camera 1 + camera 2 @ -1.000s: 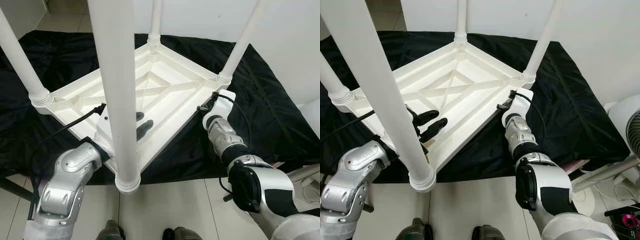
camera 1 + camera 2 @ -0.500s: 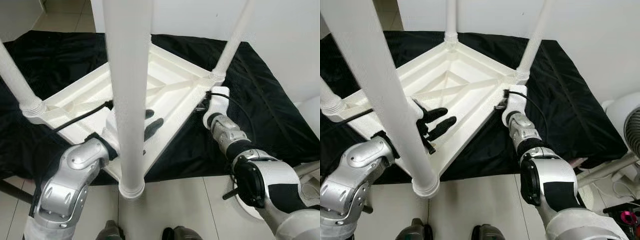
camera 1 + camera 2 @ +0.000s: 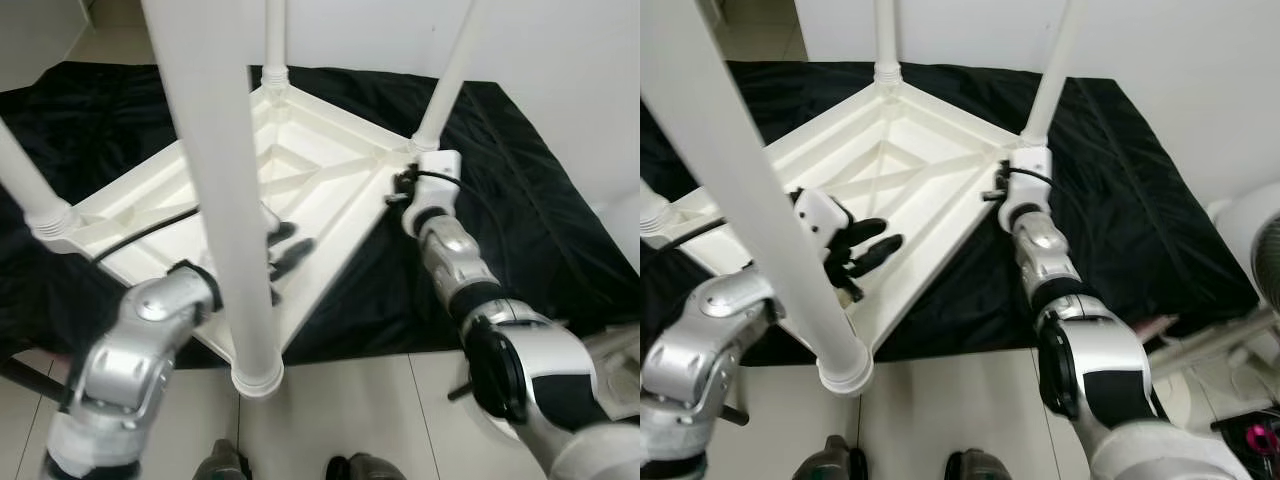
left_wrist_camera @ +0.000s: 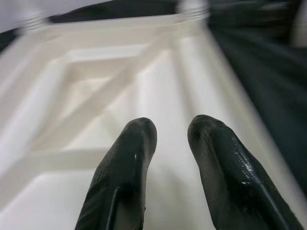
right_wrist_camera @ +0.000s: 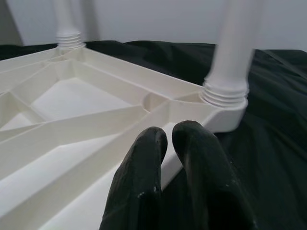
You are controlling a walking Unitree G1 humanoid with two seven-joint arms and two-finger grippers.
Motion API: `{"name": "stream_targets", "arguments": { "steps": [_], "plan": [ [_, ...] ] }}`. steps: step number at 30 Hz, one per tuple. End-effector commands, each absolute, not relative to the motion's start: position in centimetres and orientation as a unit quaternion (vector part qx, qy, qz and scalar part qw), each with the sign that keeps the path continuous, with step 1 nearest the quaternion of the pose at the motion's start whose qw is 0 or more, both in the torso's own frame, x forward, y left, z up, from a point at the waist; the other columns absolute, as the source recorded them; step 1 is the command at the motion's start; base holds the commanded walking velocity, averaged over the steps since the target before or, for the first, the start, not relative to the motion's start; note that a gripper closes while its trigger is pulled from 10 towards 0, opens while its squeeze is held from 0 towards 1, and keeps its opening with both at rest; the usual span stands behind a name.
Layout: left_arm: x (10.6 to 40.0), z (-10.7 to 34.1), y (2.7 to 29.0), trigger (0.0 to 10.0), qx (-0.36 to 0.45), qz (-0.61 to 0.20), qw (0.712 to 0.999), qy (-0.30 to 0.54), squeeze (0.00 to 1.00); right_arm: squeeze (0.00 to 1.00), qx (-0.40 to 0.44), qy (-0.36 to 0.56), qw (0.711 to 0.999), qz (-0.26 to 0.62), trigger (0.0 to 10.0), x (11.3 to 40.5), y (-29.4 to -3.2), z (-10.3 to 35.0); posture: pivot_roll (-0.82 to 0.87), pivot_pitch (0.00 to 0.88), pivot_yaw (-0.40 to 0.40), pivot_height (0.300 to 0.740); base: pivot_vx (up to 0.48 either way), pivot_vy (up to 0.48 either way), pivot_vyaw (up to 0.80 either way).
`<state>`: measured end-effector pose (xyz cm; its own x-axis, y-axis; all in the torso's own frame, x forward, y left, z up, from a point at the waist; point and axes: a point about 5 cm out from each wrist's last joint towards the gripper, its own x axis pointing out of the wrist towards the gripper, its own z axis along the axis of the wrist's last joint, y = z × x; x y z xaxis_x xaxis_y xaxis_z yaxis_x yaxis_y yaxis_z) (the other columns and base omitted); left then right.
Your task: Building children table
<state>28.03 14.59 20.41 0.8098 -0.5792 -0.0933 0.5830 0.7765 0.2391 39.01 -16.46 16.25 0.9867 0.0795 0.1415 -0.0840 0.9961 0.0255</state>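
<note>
White upturned table (image 3: 330, 180) centre frame on black cloth (image 3: 520, 200) — left gripper (image 3: 868, 250) spread over it; right gripper (image 5: 175, 143) pressed together at its right edge.

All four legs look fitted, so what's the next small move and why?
Probably close the left gripper on the upturned white table's near rim: its open fingers hover over the underside holding nothing, while the right gripper, fingers together, sits at the rim by a screwed-in leg.
</note>
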Motion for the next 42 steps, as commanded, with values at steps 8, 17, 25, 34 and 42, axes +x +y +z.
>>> {"name": "stream_targets", "arguments": {
  "steps": [8, 17, 25, 34, 42],
  "plan": [
    [29.8, 20.5, 17.2, 10.0, 0.132, -0.313, 0.941, -0.005, 0.30, 0.00, 0.038, -0.140, 0.981, 0.125, 10.0, 36.2, -17.1, 16.1, 0.01, 0.087, -0.007, 0.740, 0.000, 0.000, 0.00],
    [28.5, 19.5, 18.1, 10.0, 0.140, -0.440, 0.887, 0.006, 1.00, 0.00, 0.023, -0.147, 0.974, 0.170, 10.0, 32.5, -17.9, 15.0, -0.02, 0.089, 0.002, 0.740, 0.000, 0.000, 0.00],
    [26.2, 17.4, 18.9, 10.0, 0.189, -0.561, 0.802, 0.081, 0.00, 0.00, 0.025, -0.140, 0.975, 0.168, 10.0, 30.9, -19.7, 15.1, -0.03, 0.077, 0.002, 0.740, 0.000, 0.000, 0.00],
    [25.0, 14.8, 20.5, 10.0, 0.229, -0.615, 0.736, 0.167, 0.00, 0.00, 0.015, -0.125, 0.974, 0.188, 10.0, 29.6, -20.2, 15.8, -0.03, 0.063, 0.000, 0.740, 0.000, 0.000, 0.00],
    [25.1, 13.7, 21.4, 10.0, 0.268, -0.614, 0.715, 0.199, 0.00, 0.00, 0.005, -0.118, 0.974, 0.196, 10.0, 29.5, -20.3, 16.3, -0.04, 0.052, -0.006, 0.740, 0.000, 0.000, 0.00]
  ]
}}
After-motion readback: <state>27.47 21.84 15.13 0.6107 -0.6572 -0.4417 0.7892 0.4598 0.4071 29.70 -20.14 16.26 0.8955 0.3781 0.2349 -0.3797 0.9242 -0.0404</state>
